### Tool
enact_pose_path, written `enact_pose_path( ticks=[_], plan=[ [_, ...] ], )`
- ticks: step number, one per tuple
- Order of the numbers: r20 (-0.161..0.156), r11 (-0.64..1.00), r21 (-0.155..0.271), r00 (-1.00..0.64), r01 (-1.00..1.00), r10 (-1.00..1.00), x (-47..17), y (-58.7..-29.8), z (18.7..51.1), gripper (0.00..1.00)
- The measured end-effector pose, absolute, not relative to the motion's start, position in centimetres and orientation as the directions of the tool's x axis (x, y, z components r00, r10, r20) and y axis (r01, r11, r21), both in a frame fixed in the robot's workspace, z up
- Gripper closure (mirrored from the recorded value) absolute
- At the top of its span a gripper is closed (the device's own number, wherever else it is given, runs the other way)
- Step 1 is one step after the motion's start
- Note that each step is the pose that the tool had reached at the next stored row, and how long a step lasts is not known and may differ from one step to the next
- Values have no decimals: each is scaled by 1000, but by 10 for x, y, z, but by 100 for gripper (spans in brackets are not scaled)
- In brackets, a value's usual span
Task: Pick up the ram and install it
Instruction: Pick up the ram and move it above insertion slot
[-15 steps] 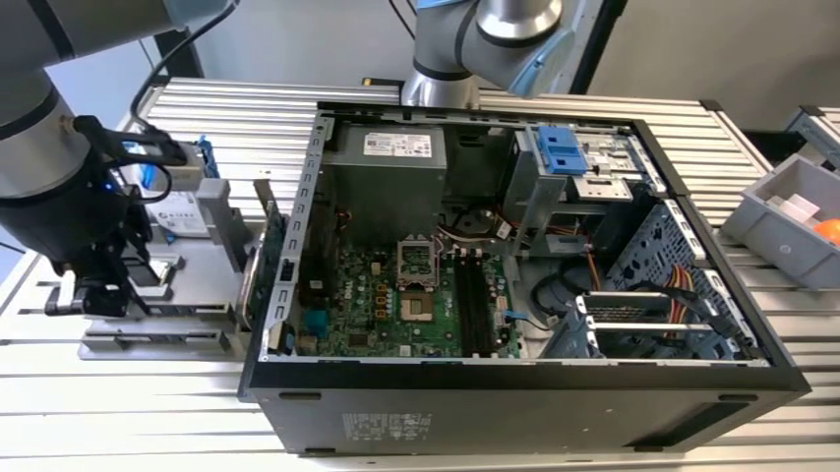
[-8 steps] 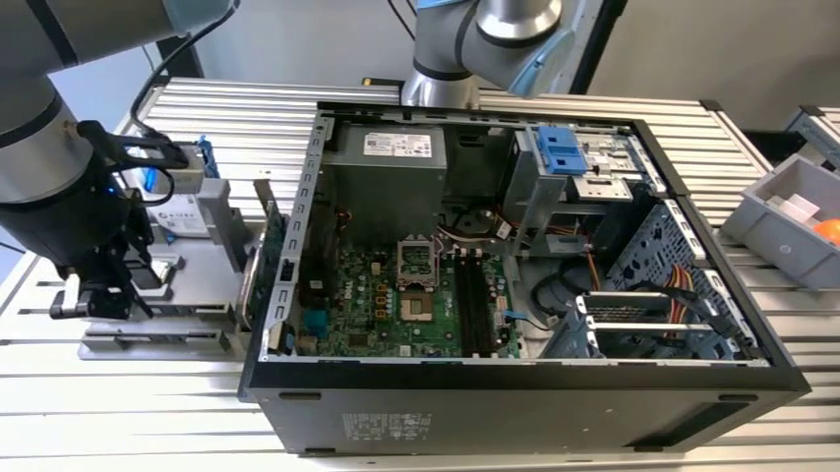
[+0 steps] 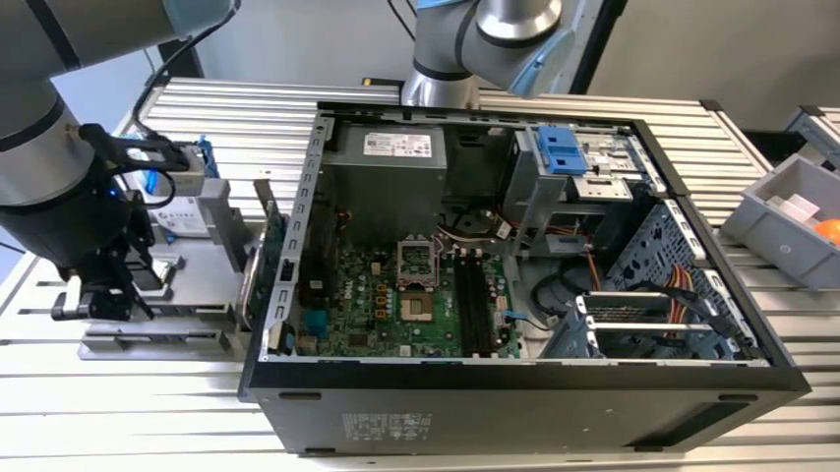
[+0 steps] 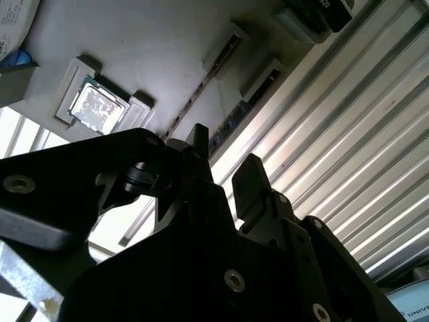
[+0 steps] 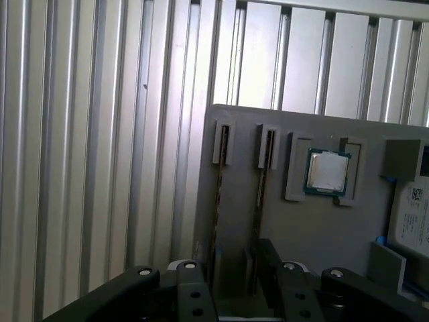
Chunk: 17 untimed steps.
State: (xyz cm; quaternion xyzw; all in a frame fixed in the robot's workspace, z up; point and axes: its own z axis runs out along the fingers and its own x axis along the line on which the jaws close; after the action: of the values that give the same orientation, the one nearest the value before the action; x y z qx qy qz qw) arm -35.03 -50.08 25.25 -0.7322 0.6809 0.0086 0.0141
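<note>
Two ram sticks stand on edge in slots of a grey parts tray point(image 5: 322, 235). The stick nearer the tray's edge point(image 5: 217, 201) point(image 4: 231, 121) runs into the gap between my fingers; the other stick point(image 5: 261, 194) point(image 4: 194, 94) lies beside it. My gripper point(image 5: 234, 275) point(image 4: 224, 164) is open just above the tray with nothing held, and no finger visibly touches a stick. In the exterior view the gripper point(image 3: 102, 307) hangs over the tray point(image 3: 184, 285), on that view's left of the open computer case point(image 3: 525, 383). The motherboard's memory slots point(image 3: 473, 305) are inside the case.
A processor chip point(image 5: 327, 171) point(image 4: 97, 107) sits in a pocket of the tray, and a hard drive point(image 5: 412, 215) lies beyond it. A green card point(image 3: 250, 280) stands between tray and case. A grey bin point(image 3: 788, 221) is at the exterior view's right on the ribbed table point(image 3: 263, 118).
</note>
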Motion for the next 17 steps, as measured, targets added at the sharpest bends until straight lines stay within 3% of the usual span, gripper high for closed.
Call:
enact_pose_path(
  ticks=[17],
  plan=[
    [-30,-59,-9,59,-998,-998,-352,-501,236,0]
  ],
)
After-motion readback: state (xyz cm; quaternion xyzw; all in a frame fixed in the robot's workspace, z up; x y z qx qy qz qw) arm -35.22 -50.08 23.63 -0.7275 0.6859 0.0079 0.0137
